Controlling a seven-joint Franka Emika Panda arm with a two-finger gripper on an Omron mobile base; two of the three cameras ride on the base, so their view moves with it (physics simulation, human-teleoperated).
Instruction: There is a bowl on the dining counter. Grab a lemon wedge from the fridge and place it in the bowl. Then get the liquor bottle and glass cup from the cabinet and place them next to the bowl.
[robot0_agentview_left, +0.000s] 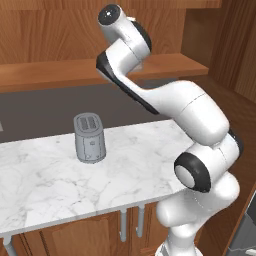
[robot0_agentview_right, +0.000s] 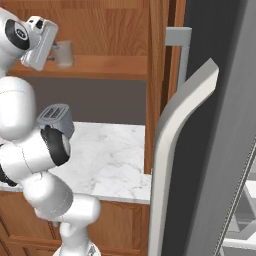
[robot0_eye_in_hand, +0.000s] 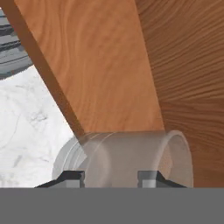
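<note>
Where the right base view is crowded on its right side by the fridge (robot0_agentview_right: 220, 150), its grey door stands close to the camera with one long pale handle (robot0_agentview_right: 175, 150) running up it. Left of that, the reddish-brown cabinet (robot0_agentview_left: 75, 30) spans the wall, with a plain wooden shelf (robot0_agentview_left: 60, 72) along its lower part and a tall upright wooden panel (robot0_agentview_right: 157, 75) at its right end. Below the shelf lies a white, grey-veined marble counter (robot0_agentview_left: 60, 180) on a wooden base with metal handles at its front.

The white arm (robot0_agentview_left: 195, 115) rises from beside the counter, folds at the elbow and reaches up to the shelf. A grey two-slot toaster (robot0_agentview_left: 89, 138) stands upright on the counter, well apart from the arm's hand.

The glass cup (robot0_eye_in_hand: 131, 159) is at the shelf, at its right part, seen in the right base view as a pale clear tumbler just beyond the hand (robot0_agentview_right: 64, 53). In the hand view the cup lies right at the gripper (robot0_eye_in_hand: 111, 177), and the two dark fingertips (robot0_eye_in_hand: 72, 177) appear in front of its clear wall, with the wooden shelf and cabinet side behind it. The jaws stand partly open, about the cup's width, with the cup just beyond them; whether they press on it I cannot tell.
</note>
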